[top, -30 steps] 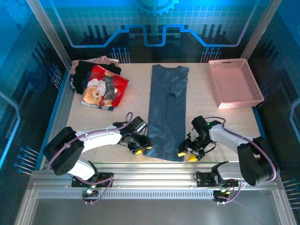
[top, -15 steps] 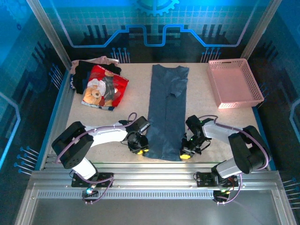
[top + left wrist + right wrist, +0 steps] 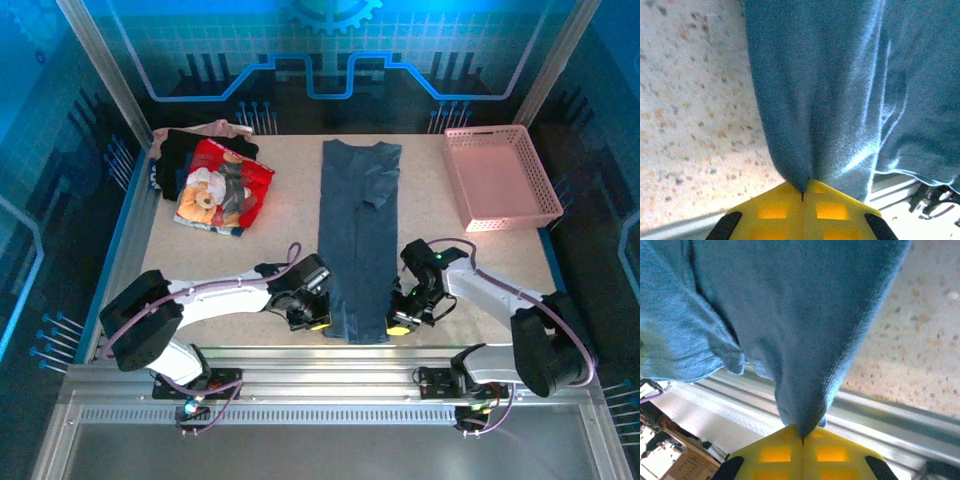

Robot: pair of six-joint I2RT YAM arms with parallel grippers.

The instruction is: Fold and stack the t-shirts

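Observation:
A slate-blue t-shirt (image 3: 358, 235) lies as a long narrow strip down the middle of the table. My left gripper (image 3: 318, 322) is shut on its near left corner, and the cloth (image 3: 810, 100) runs up from between the yellow fingers (image 3: 775, 212). My right gripper (image 3: 398, 322) is shut on the near right corner, with the cloth (image 3: 800, 340) pinched between its yellow fingers (image 3: 830, 455). At the back left sits a red teddy-bear shirt (image 3: 222, 188) on a black shirt (image 3: 180, 155), with a beige shirt (image 3: 215, 130) behind them.
A pink lattice basket (image 3: 498, 178) stands at the back right. The table's near metal rail (image 3: 330, 352) runs just under both grippers. Bare tabletop (image 3: 270, 235) lies between the pile and the blue shirt.
The left gripper has moved inward, and both grippers have shut on the shirt's near corners. The shirt's near end has narrowed and drawn slightly away from the rail.

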